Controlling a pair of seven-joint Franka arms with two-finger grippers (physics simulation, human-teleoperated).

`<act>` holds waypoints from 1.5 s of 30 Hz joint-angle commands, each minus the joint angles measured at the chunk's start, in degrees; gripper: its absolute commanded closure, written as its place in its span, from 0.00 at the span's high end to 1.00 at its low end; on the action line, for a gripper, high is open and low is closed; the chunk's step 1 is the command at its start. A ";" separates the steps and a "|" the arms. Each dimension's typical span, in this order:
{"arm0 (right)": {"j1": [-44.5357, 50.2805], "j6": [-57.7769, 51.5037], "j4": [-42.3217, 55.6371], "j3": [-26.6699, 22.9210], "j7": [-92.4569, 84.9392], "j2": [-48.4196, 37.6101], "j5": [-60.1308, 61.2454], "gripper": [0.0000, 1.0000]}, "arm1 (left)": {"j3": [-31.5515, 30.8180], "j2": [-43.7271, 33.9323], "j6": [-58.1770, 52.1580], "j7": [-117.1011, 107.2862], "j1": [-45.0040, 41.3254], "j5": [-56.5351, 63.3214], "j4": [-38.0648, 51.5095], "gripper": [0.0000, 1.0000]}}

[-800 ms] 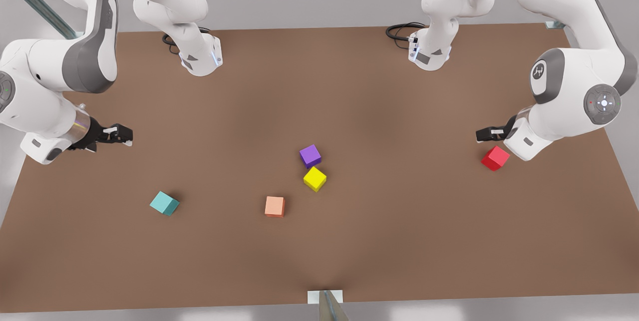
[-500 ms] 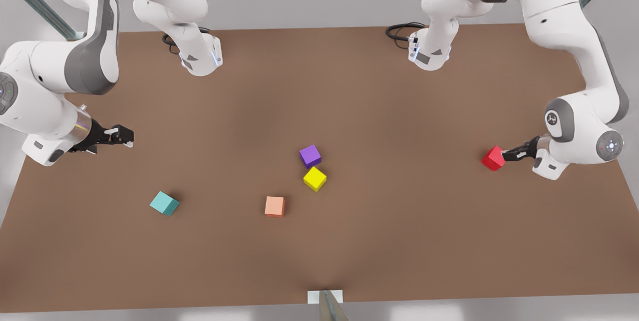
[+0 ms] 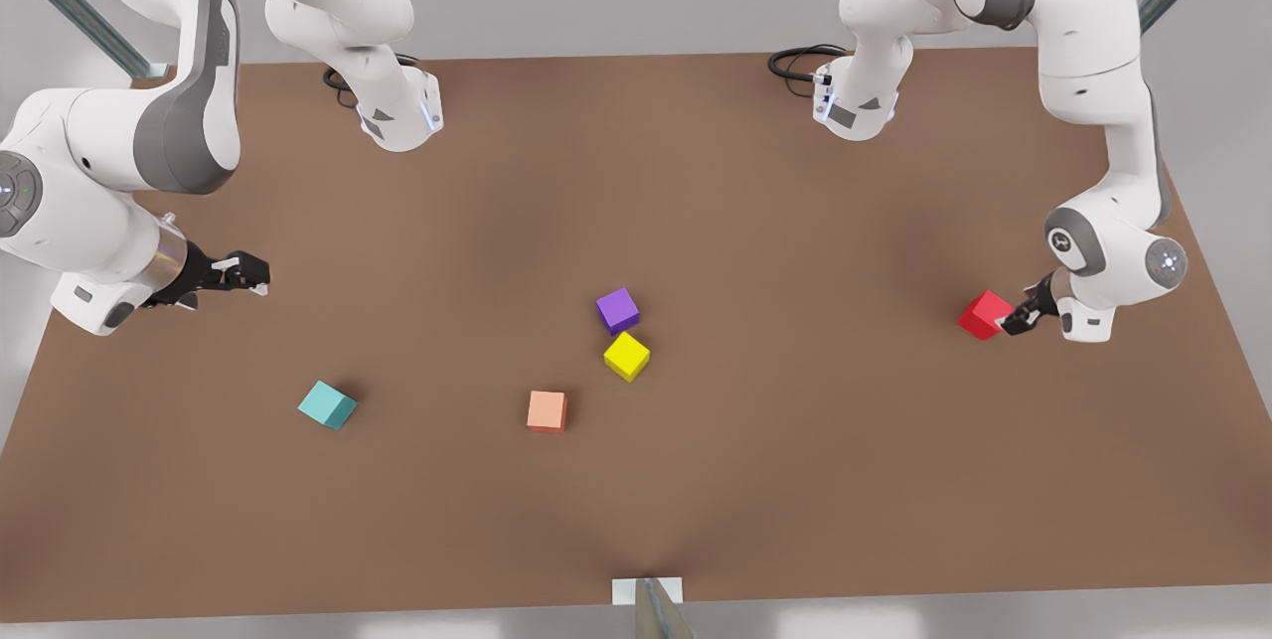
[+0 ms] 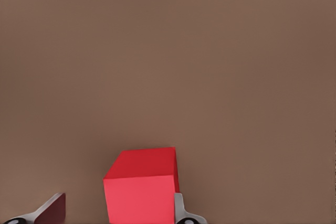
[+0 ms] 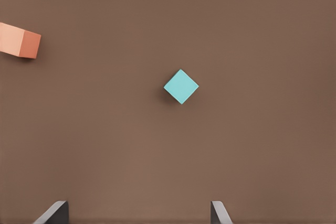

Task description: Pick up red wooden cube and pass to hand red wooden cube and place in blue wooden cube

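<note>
Your table carries five cubes. The right gripper waits spread wide above the blue wooden cube. The left gripper straddles the red wooden cube, fingers wide, one touching. Purple cube, yellow cube and peach cube sit mid-table between them.
</note>
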 commanded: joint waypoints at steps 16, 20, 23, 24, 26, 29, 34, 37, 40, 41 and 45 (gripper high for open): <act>0.09 -0.33 -0.85 -0.01 -0.92 -0.10 0.01 1.00 | -2.19 2.10 4.08 -8.25 -0.36 -1.26 -2.28 1.00; 0.09 -0.41 -0.94 -0.01 -1.01 -0.10 0.01 1.00 | -2.37 3.78 5.84 -8.08 -0.36 -2.75 -2.19 1.00; 0.09 -0.94 -1.02 -0.01 -1.01 -0.01 0.01 1.00 | -2.46 4.74 7.07 -8.16 -0.36 -2.75 -2.19 1.00; 0.09 -0.85 -0.94 0.07 -0.92 0.25 0.01 1.00 | -2.55 4.83 7.07 -8.16 -0.36 -2.75 -2.19 1.00; 0.09 -0.94 -0.94 -0.01 -0.92 0.25 0.01 1.00 | -2.81 5.44 7.33 -8.16 -0.36 -2.75 -2.11 1.00; 0.09 -0.85 -0.94 0.07 -0.92 0.34 0.01 1.00 | -2.98 5.89 7.86 -8.08 -0.36 -2.66 -2.11 0.95; 0.09 -1.12 -0.94 0.07 -1.01 0.34 0.01 1.00 | -3.86 5.80 8.04 -8.07 -0.45 -2.66 -1.84 0.59; 0.09 -1.47 -0.94 0.07 -1.10 0.43 0.01 1.00 | -9.75 4.04 0.06 -9.48 -0.19 -2.58 4.56 0.59; 1.41 -1.20 -0.67 0.60 -3.73 2.53 0.98 1.00 | -19.41 4.74 -27.28 -9.57 -0.36 -3.63 24.25 0.59; 2.81 -1.29 -0.59 0.60 -16.08 4.81 2.29 1.00 | -25.11 6.58 -32.90 -9.48 -0.36 -6.87 30.22 0.59; 2.55 -3.23 2.31 0.60 -39.32 19.58 34.19 1.00 | -42.79 17.92 -38.28 -8.25 -0.36 -18.66 46.93 0.59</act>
